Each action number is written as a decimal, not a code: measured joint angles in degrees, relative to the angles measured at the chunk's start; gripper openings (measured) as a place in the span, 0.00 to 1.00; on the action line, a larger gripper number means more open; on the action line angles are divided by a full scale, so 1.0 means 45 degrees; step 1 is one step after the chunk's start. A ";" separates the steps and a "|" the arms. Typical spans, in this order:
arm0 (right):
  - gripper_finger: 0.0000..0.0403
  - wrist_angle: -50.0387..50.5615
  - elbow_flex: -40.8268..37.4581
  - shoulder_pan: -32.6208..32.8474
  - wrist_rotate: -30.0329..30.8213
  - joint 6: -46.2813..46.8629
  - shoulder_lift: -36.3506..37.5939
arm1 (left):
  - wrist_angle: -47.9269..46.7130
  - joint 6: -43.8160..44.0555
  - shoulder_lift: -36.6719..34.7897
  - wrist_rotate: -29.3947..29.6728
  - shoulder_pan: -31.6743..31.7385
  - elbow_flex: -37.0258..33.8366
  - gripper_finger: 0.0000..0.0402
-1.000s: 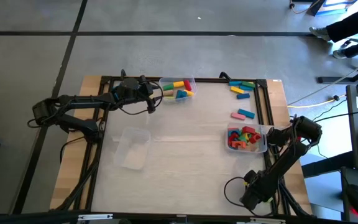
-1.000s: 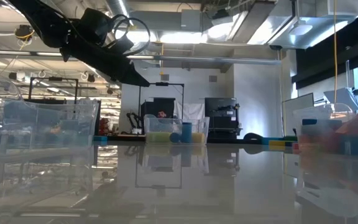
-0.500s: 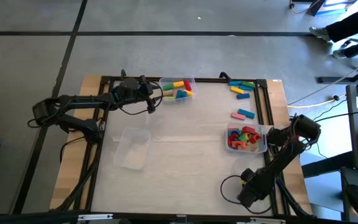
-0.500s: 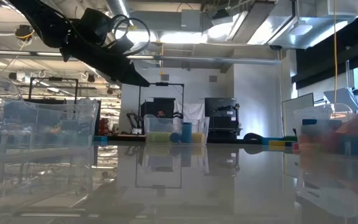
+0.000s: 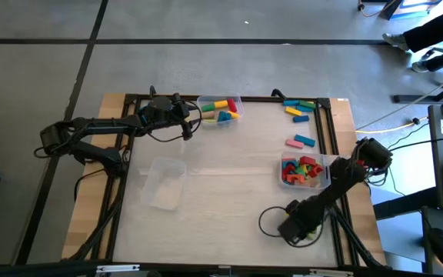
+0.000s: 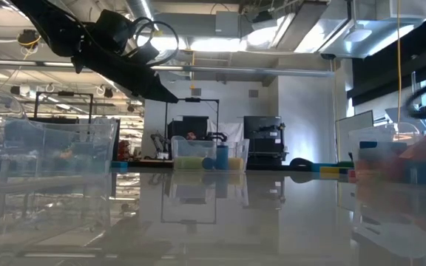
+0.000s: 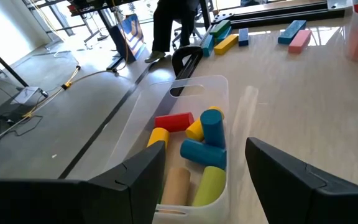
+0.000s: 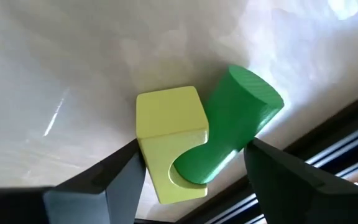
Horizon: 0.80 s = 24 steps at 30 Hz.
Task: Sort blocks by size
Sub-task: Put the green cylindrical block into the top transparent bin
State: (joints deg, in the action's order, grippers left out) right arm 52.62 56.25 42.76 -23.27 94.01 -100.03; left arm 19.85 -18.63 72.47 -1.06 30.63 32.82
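Observation:
My right gripper (image 5: 291,228) is over the table's near right part, shut on a yellow notched block (image 8: 169,134) and a green cylinder (image 8: 235,118) that lies in the notch. My left gripper (image 5: 193,115) hangs open beside the far clear bin (image 5: 220,109). That bin (image 7: 135,124) holds red, yellow, blue and green cylinders. Loose bars (image 5: 298,109) and a pink and blue pair (image 5: 300,141) lie on the table at the far right. A bin (image 5: 306,169) of small mixed blocks stands at the right. My right gripper pinches the two blocks side by side. One finger (image 8: 120,171) is against the yellow block's side (image 8: 143,134), the other (image 8: 278,168) against the green cylinder's side (image 8: 253,127). The fingers slant down from above. I cannot tell whether the blocks rest on the table.
An empty clear bin (image 5: 164,182) stands on the table's left part. A black rail (image 8: 328,168) runs along the table edge close to the held blocks. A cable loop (image 5: 271,223) lies by my right arm. The middle of the table (image 5: 229,192) is bare and whitish.
My right gripper has swung level toward the table's left edge and a little toward the far edge, turning slightly as it went. My left arm has kept still.

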 joint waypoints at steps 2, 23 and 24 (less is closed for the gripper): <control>0.64 0.0005 0.0000 -0.0417 0.0034 -0.0302 0.0000 | 0.0001 0.0000 0.0000 0.0000 0.0000 0.0000 0.54; 0.64 0.0399 0.0522 -0.1598 -0.0266 -0.1037 -0.0010 | -0.0290 -0.0291 0.0000 0.0000 0.0000 0.0000 0.54; 0.64 0.0414 0.0609 -0.1598 -0.0174 -0.1037 -0.0010 | -0.0290 -0.0291 0.0000 0.0000 0.0000 0.0000 0.54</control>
State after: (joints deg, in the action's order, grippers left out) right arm 54.48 58.99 35.57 -24.05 89.34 -100.07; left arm 18.55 -19.94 72.47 -1.06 30.63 32.82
